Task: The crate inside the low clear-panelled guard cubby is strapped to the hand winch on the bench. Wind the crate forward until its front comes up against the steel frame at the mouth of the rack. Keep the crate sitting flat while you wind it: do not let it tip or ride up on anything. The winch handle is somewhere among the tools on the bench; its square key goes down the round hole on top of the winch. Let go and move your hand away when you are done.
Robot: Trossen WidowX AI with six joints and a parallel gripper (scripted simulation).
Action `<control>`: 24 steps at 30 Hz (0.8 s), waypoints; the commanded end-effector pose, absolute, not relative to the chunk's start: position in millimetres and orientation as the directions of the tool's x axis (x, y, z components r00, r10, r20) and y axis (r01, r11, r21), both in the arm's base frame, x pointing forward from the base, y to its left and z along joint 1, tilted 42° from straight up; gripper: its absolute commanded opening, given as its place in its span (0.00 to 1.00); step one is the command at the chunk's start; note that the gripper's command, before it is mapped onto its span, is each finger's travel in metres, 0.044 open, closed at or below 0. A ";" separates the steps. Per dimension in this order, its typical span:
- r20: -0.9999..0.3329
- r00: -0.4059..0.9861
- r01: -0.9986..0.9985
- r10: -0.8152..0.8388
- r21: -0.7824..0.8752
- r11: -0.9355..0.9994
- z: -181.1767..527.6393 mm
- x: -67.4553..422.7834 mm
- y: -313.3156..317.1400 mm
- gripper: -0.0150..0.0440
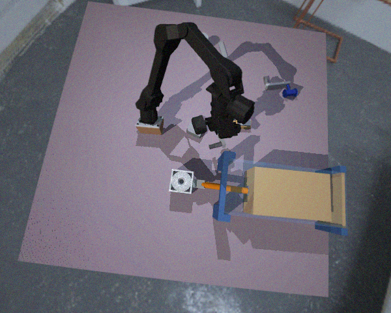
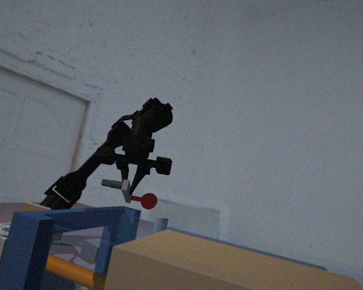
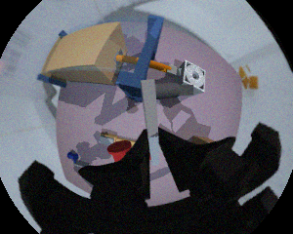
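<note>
My gripper (image 2: 130, 186) (image 3: 150, 131) is shut on the winch handle (image 2: 125, 187) (image 3: 149, 107), a grey bar with a red knob (image 2: 149, 200) (image 3: 119, 150), and holds it in the air above the bench. In the overhead view my wrist hides the fingers; a grey end of the handle (image 1: 217, 145) shows below it. The white winch (image 1: 180, 178) (image 3: 192, 77) stands forward and to the left, its round top hole open. An orange strap (image 1: 219, 186) (image 2: 72, 270) runs from it through the blue steel frame (image 1: 224, 198) (image 2: 28, 225) to the tan crate (image 1: 287, 195) (image 2: 206, 265) (image 3: 88, 53), which sits flat behind the frame.
A grey block (image 1: 192, 132) and a wooden-handled tool (image 1: 246, 126) lie under my arm. A grey tool (image 1: 275, 83) and a blue piece (image 1: 289, 91) lie at the right. A grey cylinder (image 2: 160, 223) stands behind. Clear panels (image 1: 256, 165) enclose the crate.
</note>
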State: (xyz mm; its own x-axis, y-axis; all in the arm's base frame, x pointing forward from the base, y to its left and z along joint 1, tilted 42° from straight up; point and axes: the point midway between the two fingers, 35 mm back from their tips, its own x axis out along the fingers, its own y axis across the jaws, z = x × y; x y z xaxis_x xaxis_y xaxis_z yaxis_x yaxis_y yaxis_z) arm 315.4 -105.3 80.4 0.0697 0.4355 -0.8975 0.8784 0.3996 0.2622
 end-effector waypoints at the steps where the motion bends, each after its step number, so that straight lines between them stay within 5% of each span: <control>1: -0.900 0.075 0.948 0.430 0.198 0.249 72.1 310.2 -120.7 0.25; 12: -0.893 0.078 0.982 0.443 -0.008 -0.190 49.3 292.9 -152.0 0.25; 24: -0.875 0.039 0.770 0.482 -0.281 -0.573 32.1 268.3 -166.0 0.25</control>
